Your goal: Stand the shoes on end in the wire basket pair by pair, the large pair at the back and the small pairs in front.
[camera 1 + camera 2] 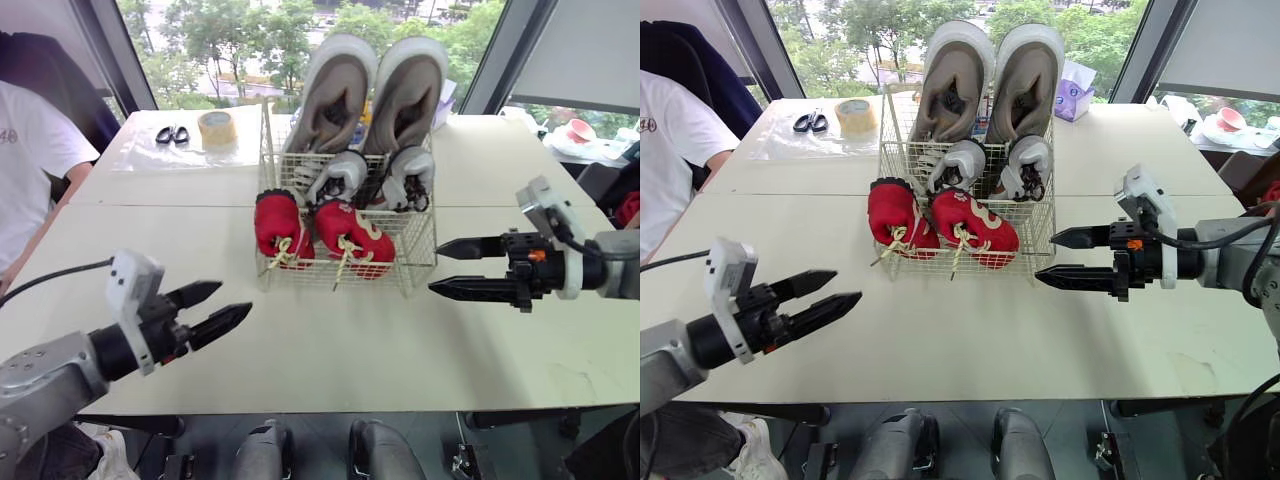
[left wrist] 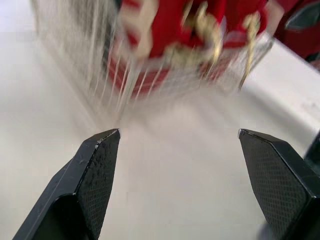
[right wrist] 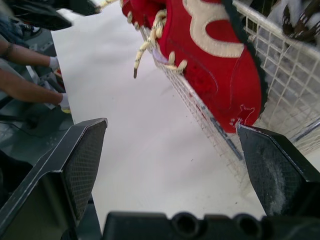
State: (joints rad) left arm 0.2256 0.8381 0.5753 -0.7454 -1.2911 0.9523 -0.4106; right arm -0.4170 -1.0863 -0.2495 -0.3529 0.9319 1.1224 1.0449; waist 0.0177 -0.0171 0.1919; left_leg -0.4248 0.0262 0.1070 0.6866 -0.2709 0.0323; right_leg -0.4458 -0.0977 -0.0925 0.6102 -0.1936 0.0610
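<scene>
presently, large grey pair (image 1: 335, 95) stands upright, toes up, at the back of the wire basket (image 1: 420, 250) on the surface (image 1: 350, 350); small grey pair (image 1: 340, 178) and red pair (image 1: 278, 225) in front. left hand (image 1: 235, 297) and right hand (image 1: 434, 269) released, fingers spread, empty, flanking the basket.

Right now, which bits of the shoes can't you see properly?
- Eye views: the lower ends of the large grey shoes are hidden behind the small grey shoes in the wire basket.
- Left wrist view: the red shoes are blurred.
- Right wrist view: the red shoes are cut off by the picture's edge.
</scene>
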